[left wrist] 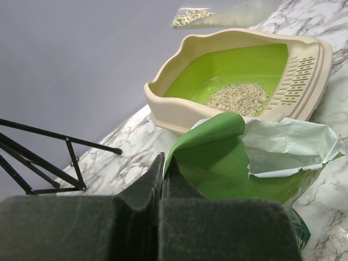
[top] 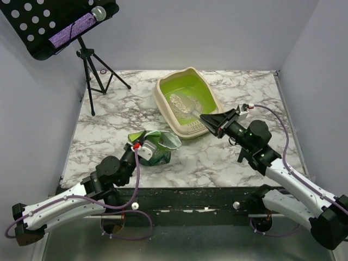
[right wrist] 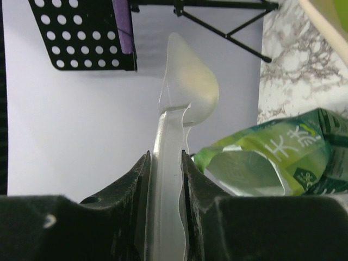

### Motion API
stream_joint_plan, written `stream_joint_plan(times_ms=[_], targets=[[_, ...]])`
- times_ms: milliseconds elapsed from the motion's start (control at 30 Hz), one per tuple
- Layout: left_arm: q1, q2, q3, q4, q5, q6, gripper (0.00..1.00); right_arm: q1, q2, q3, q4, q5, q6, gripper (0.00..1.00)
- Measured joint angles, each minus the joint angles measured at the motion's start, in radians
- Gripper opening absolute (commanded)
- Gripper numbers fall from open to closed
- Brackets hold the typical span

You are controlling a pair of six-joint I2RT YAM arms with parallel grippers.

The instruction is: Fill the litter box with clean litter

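Observation:
The litter box (top: 208, 93), beige rim and lime-green inside, stands at the back middle of the table. A patch of pale clean litter (top: 177, 101) lies in it, also shown in the left wrist view (left wrist: 239, 98). My right gripper (top: 210, 120) is shut on the handle of a clear plastic scoop (right wrist: 187, 87), held over the box's near rim. The scoop (left wrist: 217, 16) carries some granules. My left gripper (top: 138, 145) is shut on the edge of the open green litter bag (top: 157, 147), pinching its lip (left wrist: 206, 130). The bag lies in front of the box.
A black music stand (top: 60, 24) on a tripod (top: 95, 70) stands at the back left. Grey walls close in the left, back and right sides. The bag (right wrist: 272, 157) lies below and right of the scoop in the right wrist view.

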Motion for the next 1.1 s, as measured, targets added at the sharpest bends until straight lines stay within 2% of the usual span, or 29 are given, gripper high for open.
stream_joint_plan(times_ms=[400, 633, 967, 1100], targets=[[0.0, -0.007, 0.0, -0.003, 0.0, 0.0, 0.0, -0.04, 0.227, 0.099, 0.036, 0.251, -0.169, 0.0], [0.0, -0.01, 0.0, -0.008, 0.0, 0.0, 0.0, -0.073, 0.381, 0.169, 0.007, 0.316, -0.31, 0.0], [0.0, -0.01, 0.0, -0.009, 0.0, 0.0, 0.0, -0.088, 0.585, 0.403, -0.269, 0.316, -0.59, 0.0], [0.0, -0.01, 0.0, -0.009, 0.0, 0.0, 0.0, -0.088, 0.685, 0.581, -0.441, 0.315, -0.745, 0.0]])
